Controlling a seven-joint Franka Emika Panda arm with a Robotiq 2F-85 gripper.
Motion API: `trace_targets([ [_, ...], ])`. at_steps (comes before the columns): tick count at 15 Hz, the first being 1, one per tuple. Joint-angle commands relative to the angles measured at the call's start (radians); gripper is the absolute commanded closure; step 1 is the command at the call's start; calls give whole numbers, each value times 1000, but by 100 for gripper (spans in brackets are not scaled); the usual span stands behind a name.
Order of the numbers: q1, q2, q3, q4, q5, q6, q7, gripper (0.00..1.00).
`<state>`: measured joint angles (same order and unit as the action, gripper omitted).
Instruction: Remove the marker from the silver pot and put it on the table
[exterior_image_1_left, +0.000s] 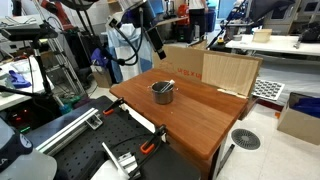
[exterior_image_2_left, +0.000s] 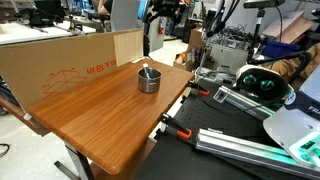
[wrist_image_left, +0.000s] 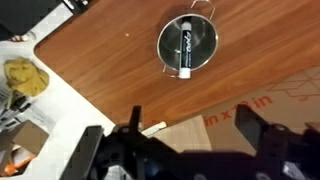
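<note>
The silver pot (exterior_image_1_left: 163, 92) stands on the reddish-brown table (exterior_image_1_left: 200, 120), towards its far side. It shows in both exterior views (exterior_image_2_left: 148, 79) and from above in the wrist view (wrist_image_left: 188, 45). The marker (wrist_image_left: 186, 47) lies inside the pot, white with a dark label; one end pokes above the rim (exterior_image_1_left: 167, 86). My gripper (wrist_image_left: 190, 120) is open and empty. It hangs high above the table, near the pot (exterior_image_1_left: 150, 30).
A pale plywood board (exterior_image_1_left: 230, 72) and a cardboard box (exterior_image_2_left: 60, 65) stand along the table's far edge. A black perforated bench with clamps and rails (exterior_image_1_left: 110, 150) flanks one side of the table. A yellow cloth (wrist_image_left: 25, 78) lies off the table corner.
</note>
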<state>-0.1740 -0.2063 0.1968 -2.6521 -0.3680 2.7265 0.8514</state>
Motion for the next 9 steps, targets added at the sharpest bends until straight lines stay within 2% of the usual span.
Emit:
trace_targets([
  [1,-54,24,33,-7,-149,73,142,0],
  [6,-92,93,45,26,-333,76,328,0],
  [9,-92,152,36,55,-418,70,419,0],
])
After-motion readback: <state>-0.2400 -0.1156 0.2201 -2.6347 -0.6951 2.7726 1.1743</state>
